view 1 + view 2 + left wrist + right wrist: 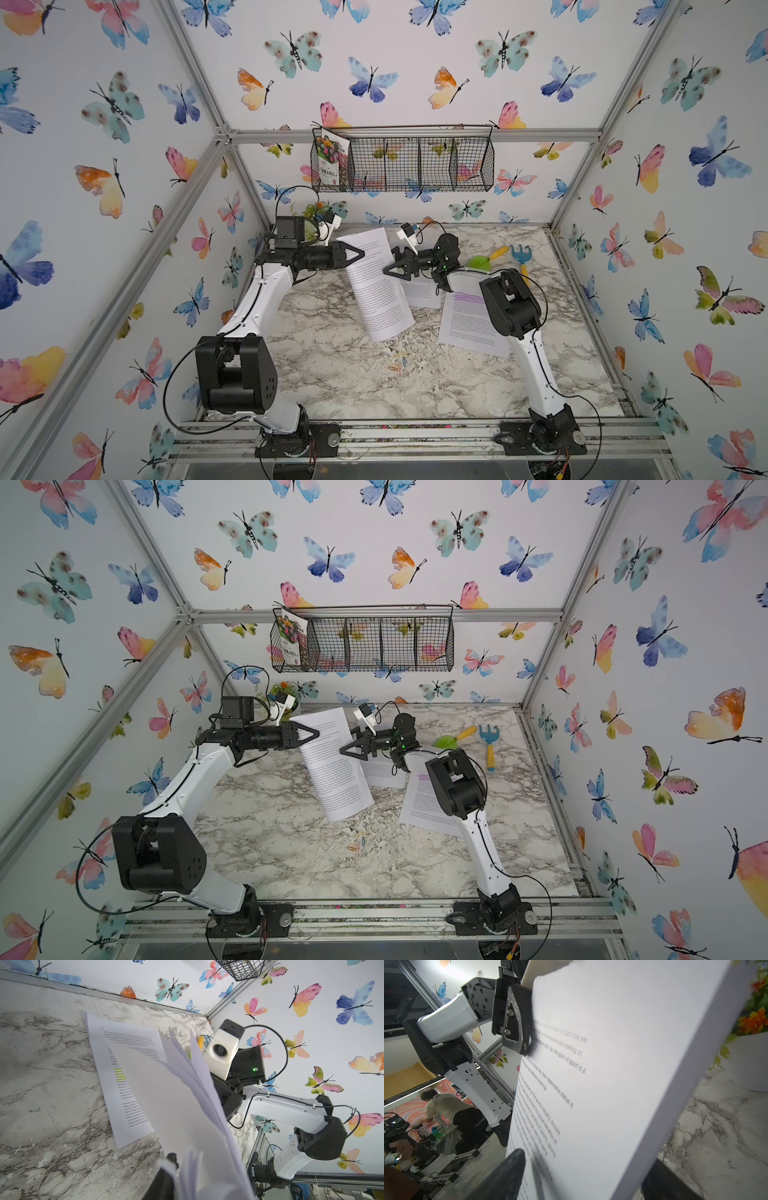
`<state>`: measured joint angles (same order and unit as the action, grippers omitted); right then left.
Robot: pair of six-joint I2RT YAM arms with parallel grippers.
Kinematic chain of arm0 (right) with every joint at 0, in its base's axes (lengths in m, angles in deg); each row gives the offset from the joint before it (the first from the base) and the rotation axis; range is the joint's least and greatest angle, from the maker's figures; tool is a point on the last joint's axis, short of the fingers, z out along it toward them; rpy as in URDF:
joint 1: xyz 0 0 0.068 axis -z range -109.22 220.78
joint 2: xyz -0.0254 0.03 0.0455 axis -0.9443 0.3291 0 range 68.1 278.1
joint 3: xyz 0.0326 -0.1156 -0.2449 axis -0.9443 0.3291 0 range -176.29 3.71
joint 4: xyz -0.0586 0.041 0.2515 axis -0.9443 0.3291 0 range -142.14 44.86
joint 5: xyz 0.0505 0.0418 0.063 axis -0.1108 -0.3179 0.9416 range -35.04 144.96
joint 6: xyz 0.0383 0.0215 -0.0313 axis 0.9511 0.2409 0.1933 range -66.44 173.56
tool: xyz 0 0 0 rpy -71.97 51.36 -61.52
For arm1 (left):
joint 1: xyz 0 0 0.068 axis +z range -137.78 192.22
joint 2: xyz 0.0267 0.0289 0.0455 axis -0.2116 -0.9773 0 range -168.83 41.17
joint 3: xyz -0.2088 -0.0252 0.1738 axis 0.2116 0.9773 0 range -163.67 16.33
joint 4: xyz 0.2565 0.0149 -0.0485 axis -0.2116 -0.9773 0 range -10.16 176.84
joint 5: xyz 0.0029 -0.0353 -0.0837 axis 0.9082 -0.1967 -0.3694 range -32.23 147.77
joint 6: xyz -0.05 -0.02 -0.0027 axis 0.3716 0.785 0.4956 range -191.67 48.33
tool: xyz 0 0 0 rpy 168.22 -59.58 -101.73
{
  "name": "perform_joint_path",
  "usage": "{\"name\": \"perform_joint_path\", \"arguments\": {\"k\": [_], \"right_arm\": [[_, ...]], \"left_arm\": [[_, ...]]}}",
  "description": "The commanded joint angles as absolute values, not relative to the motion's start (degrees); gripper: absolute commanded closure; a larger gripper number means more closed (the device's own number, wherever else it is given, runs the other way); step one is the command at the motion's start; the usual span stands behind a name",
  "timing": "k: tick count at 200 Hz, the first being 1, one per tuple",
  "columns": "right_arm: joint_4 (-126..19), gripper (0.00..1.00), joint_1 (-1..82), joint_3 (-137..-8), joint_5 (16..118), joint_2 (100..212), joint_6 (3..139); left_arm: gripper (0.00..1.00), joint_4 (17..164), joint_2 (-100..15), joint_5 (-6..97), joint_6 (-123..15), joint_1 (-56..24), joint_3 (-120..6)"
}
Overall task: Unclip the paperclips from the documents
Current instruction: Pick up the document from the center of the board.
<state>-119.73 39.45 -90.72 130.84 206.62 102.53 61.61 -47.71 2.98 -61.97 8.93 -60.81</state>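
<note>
**Top views.** The left gripper [360, 253] is clamped on a side edge of the unhighlighted document [376, 286]. It holds the sheaf off the marble table [332, 374], so the sheaf hangs slanted above it. The right gripper [386, 271] points at the sheaf's opposite edge, facing the left one across the page. The purple-highlighted document [469, 322] lies flat beside the right arm. A third document [424, 291] lies partly under the lifted one, its highlighting unreadable from here. A small cluster of coloured paperclips [356, 846] rests loose on the table. It lies nearer the robot bases than the hanging sheaf and well apart from both grippers.

**Left wrist.** The sheets fan apart as they leave the left gripper's fingers [172, 1160] (the right gripper's jaws are hidden behind the paper here). Beyond them the third document lies flat on the marble and shows yellow-green highlighting.

**Right wrist.** The left gripper's finger [517, 1022] presses the printed page at its edge. The right gripper's jaws stand spread wide. One finger [513, 1164] is on the text side and the other is a dark shape past the sheaf's far face. The document passes between them and is not clenched.
</note>
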Motion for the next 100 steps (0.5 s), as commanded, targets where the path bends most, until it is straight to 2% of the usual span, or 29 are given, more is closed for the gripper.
{"name": "perform_joint_path", "arguments": {"k": [1, 28, 48, 58, 63, 74, 86, 100], "right_arm": [[-124.13, 0.13, 38.87, -89.05, 131.87, 202.22, 104.96], [-123.96, 0.13, 38.45, -87.37, 132.03, 200.54, 105.73], [-127.02, 0.15, 38.75, -84.65, 131.89, 199.40, 106.38], [-129.49, 0.12, 39.71, -82.24, 130.86, 198.45, 107.28], [-130.74, 0.03, 40.26, -80.88, 130.23, 197.73, 107.59], [-131.63, 0.02, 41.71, -77.42, 128.55, 195.58, 106.70], [-126.45, 0.02, 42.98, -74.96, 127.74, 192.55, 101.10], [-109.26, 0.02, 43.68, -75.08, 127.21, 188.56, 87.39]], "left_arm": [[0.66, 60.47, -47.89, 2.88, -64.59, 8.19, -61.86], [0.66, 59.55, -48.17, 3.58, -65.31, 7.51, -63.13], [0.67, 55.45, -47.27, 9.68, -69.22, 5.86, -65.36], [0.67, 52.97, -46.38, 14.33, -71.82, 4.91, -66.25], [0.68, 52.08, -45.82, 16.48, -72.72, 4.60, -66.33], [0.67, 51.84, -44.02, 19.86, -73.71, 4.39, -65.96], [0.67, 52.78, -41.80, 23.14, -74.11, 4.39, -64.88], [0.67, 55.75, -39.05, 25.96, -74.28, 4.26, -62.45]]}}
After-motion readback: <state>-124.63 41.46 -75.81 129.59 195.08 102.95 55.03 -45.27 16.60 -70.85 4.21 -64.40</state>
